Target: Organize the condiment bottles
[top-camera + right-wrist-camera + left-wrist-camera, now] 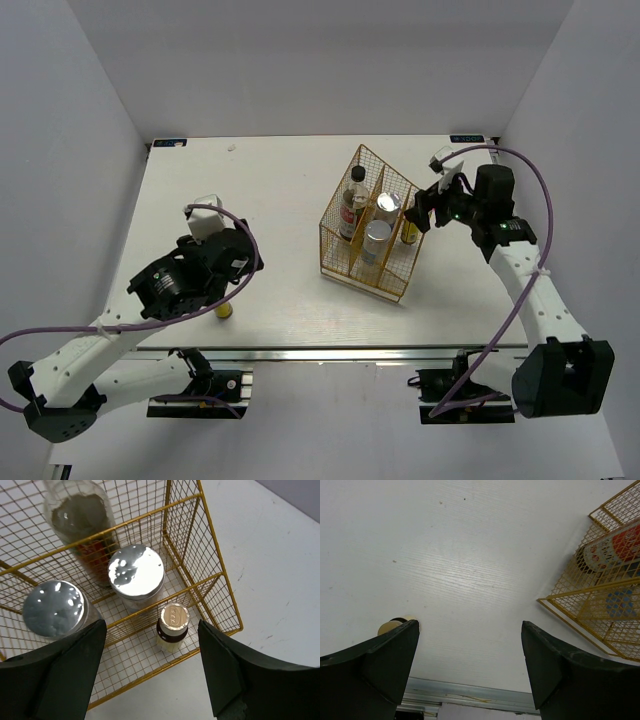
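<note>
Left gripper and right gripper are both hanging open; the loose amber bottle looks light, slick, tippy: pinch mid-body.

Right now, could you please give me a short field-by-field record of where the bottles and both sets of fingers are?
basket: gold wire basket on the table, right of centre
in basket: clear red-label bottle; silver-lidded bottles; amber bottle
outside basket: second amber bottle, standing near the table's front edge
left gripper: fingers open, holding nothing; second amber bottle beside one finger
right gripper: fingers open, above the basket's amber bottle
remaining: one bottle not yet in the basket
</note>
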Available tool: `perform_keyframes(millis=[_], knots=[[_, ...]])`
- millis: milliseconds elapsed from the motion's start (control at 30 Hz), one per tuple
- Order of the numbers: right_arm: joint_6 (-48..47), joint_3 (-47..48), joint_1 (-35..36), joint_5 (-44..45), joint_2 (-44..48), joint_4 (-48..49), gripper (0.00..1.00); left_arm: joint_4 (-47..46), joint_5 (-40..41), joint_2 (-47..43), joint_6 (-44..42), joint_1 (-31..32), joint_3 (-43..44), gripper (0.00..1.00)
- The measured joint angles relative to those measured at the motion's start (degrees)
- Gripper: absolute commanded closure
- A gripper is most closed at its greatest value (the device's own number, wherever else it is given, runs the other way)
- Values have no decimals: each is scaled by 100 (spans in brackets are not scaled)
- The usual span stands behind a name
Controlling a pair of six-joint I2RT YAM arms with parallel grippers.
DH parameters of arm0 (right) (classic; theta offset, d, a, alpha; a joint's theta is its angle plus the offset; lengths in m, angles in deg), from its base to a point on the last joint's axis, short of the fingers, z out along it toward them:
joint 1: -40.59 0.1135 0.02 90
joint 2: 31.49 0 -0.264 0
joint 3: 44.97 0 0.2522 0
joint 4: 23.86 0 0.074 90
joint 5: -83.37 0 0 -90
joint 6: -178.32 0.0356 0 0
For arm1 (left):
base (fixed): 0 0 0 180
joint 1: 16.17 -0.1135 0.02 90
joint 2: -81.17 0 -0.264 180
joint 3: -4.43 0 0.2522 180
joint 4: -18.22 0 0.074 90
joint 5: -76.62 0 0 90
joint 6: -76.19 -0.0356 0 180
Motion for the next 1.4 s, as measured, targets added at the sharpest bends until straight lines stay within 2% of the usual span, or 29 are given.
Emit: perform_keyframes(millis=[133, 167, 200, 300, 333, 433, 467, 500, 600, 633, 700, 800, 1000, 1233, 1400], knots=[[-76, 192, -17, -210, 317, -238, 22, 306, 55, 319, 201, 0, 170, 12], [-144, 273, -20, -278, 391, -310, 23, 420, 92, 422, 278, 0, 238, 14], [-188, 343, -20, -345, 457, -345, 26, 531, 127, 520, 378, 0, 297, 21], [-448, 570, -20, -704, 658, -501, 41, 890, 234, 715, 743, 0, 372, 37], [-538, 671, -20, -872, 713, -608, 55, 988, 260, 758, 868, 0, 372, 50], [-710, 861, -20, -1333, 785, -765, 78, 1158, 271, 817, 1110, -39, 367, 65], [-774, 876, -20, -1478, 798, -782, 79, 1187, 247, 813, 1163, -103, 363, 66], [-778, 876, -20, -1596, 807, -826, 78, 1211, 219, 800, 1211, -190, 352, 66], [-752, 872, -20, -1829, 776, -970, 60, 1270, 116, 719, 1296, -525, 249, 58], [-734, 872, -20, -1882, 761, -1001, 58, 1290, 83, 678, 1327, -625, 195, 56], [-732, 857, -20, -1976, 741, -1019, 56, 1290, -2, 564, 1394, -841, 17, 46], [-651, 844, -20, -2041, 739, -1008, 53, 1318, -201, 361, 1572, -1099, -413, 39], [-450, 671, -20, -2098, 741, -868, 49, 1375, -601, 236, 2059, -1169, -1108, 22], [-295, 577, -20, -2118, 741, -798, 49, 1362, -710, 181, 2352, -1266, -1499, 18], [-219, 562, -20, -2116, 741, -715, 49, 1084, -708, 234, 2243, -1528, -1665, 23]])
